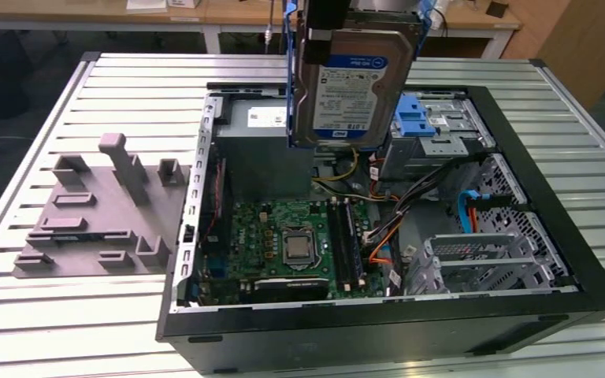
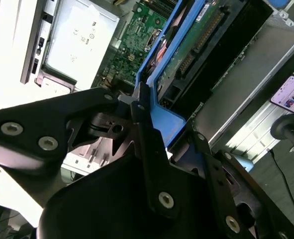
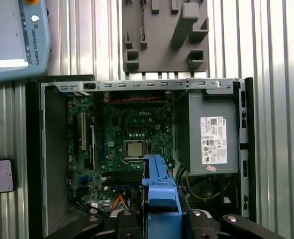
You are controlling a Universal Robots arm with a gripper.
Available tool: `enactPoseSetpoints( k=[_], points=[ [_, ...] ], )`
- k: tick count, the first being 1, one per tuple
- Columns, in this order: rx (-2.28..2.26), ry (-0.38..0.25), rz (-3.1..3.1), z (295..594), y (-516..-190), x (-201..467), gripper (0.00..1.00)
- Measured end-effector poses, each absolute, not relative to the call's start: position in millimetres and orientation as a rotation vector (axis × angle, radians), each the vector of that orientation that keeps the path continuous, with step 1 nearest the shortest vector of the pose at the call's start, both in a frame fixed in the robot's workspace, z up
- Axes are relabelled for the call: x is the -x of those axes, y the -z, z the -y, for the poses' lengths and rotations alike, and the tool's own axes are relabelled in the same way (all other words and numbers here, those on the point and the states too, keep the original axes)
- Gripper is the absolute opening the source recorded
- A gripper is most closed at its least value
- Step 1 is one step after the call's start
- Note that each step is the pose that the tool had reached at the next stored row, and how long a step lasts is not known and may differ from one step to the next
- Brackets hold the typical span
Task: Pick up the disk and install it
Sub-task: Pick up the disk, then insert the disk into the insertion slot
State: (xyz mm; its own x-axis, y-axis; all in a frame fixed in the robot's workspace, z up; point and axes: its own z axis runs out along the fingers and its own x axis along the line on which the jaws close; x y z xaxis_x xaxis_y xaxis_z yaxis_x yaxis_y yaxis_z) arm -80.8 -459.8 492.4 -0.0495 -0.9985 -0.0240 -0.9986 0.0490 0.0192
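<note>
Ribbed metal counter [image 1: 29,315] bears the open computer case [image 1: 387,331]; above it, the exterior view shows us the silver disk [image 1: 361,79] upright, and the second wrist view the black pincer [image 2: 164,127] clamping its blue plastic frame [image 2: 151,64].

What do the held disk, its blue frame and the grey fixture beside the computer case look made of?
The disk: metal, judging by its dull silver shell, with a paper label. Its blue frame: probably moulded plastic, given the uniform colour and satin sheen. The grey fixture: matte and blocky, possibly plastic; the look leaves it open.
</note>
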Motion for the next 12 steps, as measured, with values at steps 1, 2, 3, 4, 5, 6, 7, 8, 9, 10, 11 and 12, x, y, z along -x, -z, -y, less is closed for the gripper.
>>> enactPoseSetpoints(
  k=[1, 2, 3, 4, 5, 6, 7, 8, 9, 10, 11, 12],
  points=[
    [2.163, -0.048, -2.272, 459.8, -492.4, 80.8, 0.36],
    [2.163, -0.048, -2.272, 459.8, -492.4, 80.8, 0.36],
    [2.163, -0.048, -2.272, 459.8, -492.4, 80.8, 0.36],
    [2.163, -0.048, -2.272, 459.9, -492.4, 80.8, 0.36],
    [2.163, -0.048, -2.272, 459.9, -492.3, 80.8, 0.36],
    [2.163, -0.048, -2.272, 459.9, -492.3, 80.8, 0.36],
    [2.163, -0.048, -2.272, 460.1, -491.9, 80.8, 0.36],
    [2.163, -0.048, -2.272, 460.2, -491.7, 80.8, 0.36],
    [2.163, -0.048, -2.272, 460.2, -491.7, 80.8, 0.36],
    [2.163, -0.048, -2.272, 460.2, -491.6, 80.8, 0.36],
    [2.163, -0.048, -2.272, 460.2, -491.6, 80.8, 0.36],
    [2.163, -0.048, -2.272, 460.2, -491.6, 80.8, 0.36]
  ],
)
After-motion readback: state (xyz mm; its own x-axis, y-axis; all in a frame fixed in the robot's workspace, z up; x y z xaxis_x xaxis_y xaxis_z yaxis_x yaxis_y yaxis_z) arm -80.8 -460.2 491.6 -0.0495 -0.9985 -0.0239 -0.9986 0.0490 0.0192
